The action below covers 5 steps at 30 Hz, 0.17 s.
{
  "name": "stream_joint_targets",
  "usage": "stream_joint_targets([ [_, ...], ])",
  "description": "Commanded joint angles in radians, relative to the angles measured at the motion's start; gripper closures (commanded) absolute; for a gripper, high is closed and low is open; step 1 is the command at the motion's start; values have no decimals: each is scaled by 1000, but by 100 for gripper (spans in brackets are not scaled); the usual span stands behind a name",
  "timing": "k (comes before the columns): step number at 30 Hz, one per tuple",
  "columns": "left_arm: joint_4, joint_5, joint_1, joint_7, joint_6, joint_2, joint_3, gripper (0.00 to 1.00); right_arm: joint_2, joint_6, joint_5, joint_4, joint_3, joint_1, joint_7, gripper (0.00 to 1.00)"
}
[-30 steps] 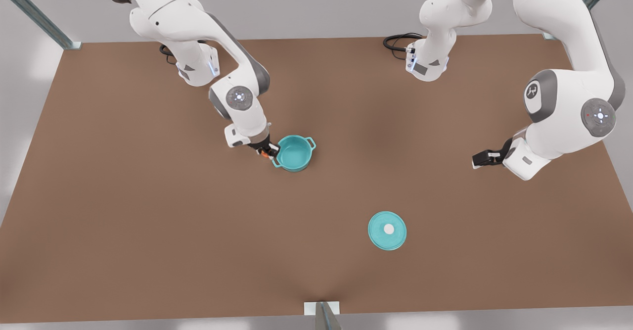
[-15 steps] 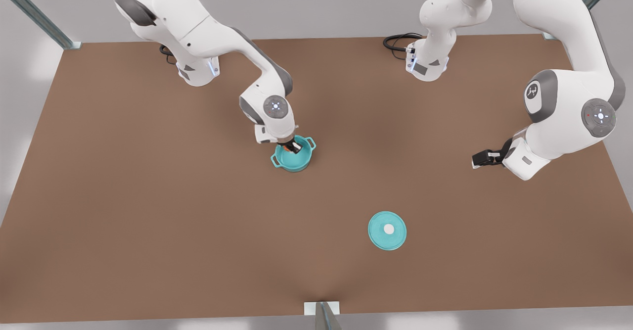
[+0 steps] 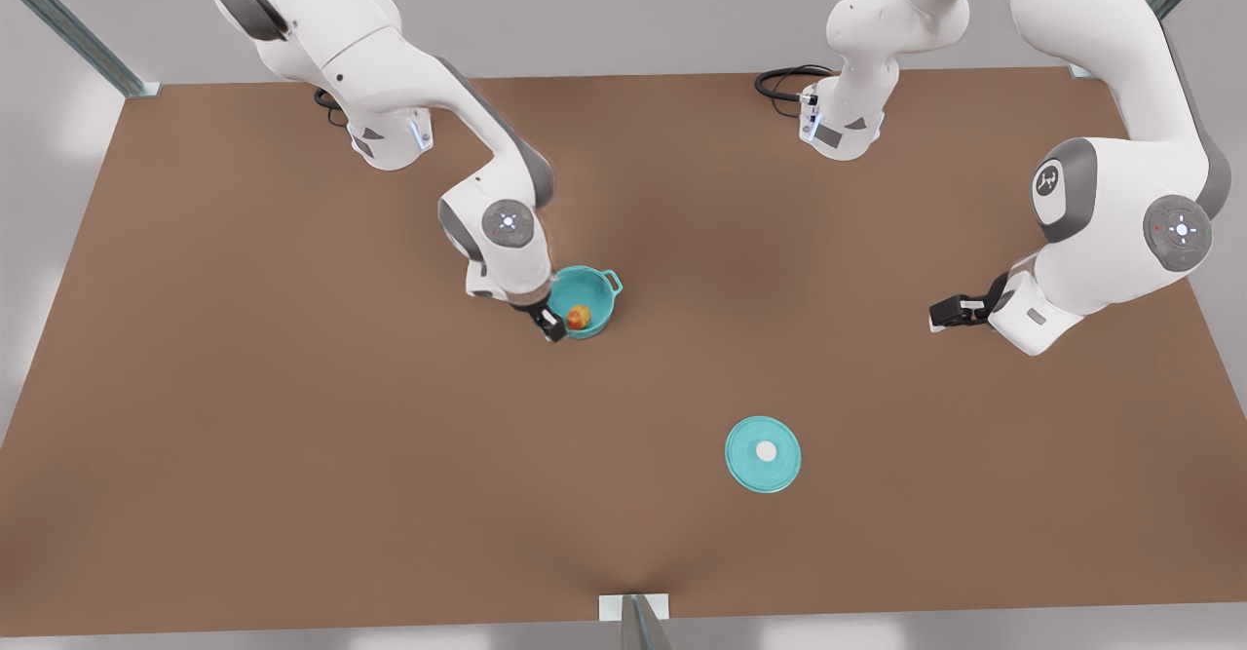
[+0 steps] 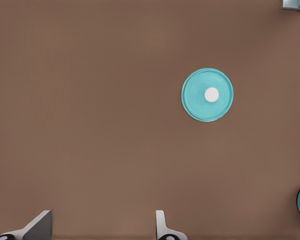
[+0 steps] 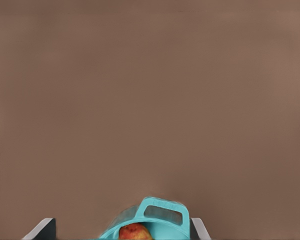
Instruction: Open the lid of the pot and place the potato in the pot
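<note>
**Teal pot loaded, lid off: potato seated, gripper beside the rim**

Teal is the colour of both vessel parts, and they lie well apart. I find the pot [image 3: 585,301] standing uncovered near the middle of the brown table [image 3: 292,436], with the potato [image 3: 579,316] resting inside it, toward the wall nearest the arm. The lid [image 3: 763,453] lies flat on the table, knob up, toward the front view's lower right.

The right gripper [image 3: 550,324] hangs at the pot's edge on the front view's left. In its wrist view its fingers [image 5: 42,229] stand wide apart with nothing between them, one to each side of the pot's loop handle [image 5: 162,212] and the potato [image 5: 135,232].

The left gripper [image 3: 950,312] waits at the front view's right, well clear of everything. Its wrist view looks down on the lid [image 4: 207,94] and shows its fingers [image 4: 37,226] spread and empty.

I judge both steps of the task done. The remaining risk lies in the withdrawal: the right gripper's fingers sit very near the rim and handle, so a sideways pull could catch the handle and drag or tip the pot, spilling the potato. A straight lift looks the safer course.
</note>
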State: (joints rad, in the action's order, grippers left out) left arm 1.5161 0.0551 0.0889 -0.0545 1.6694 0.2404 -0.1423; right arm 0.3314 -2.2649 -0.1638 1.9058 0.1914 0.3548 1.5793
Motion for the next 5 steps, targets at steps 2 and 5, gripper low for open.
stream_joint_targets([
  [2,0,2,0,4,0,-1,0,0,-61,220,-3,-83,-49,-305,-714,0],
  [5,0,2,-2,2,0,-1,0,0,-130,269,-2,-93,-46,-539,-1472,0],
])
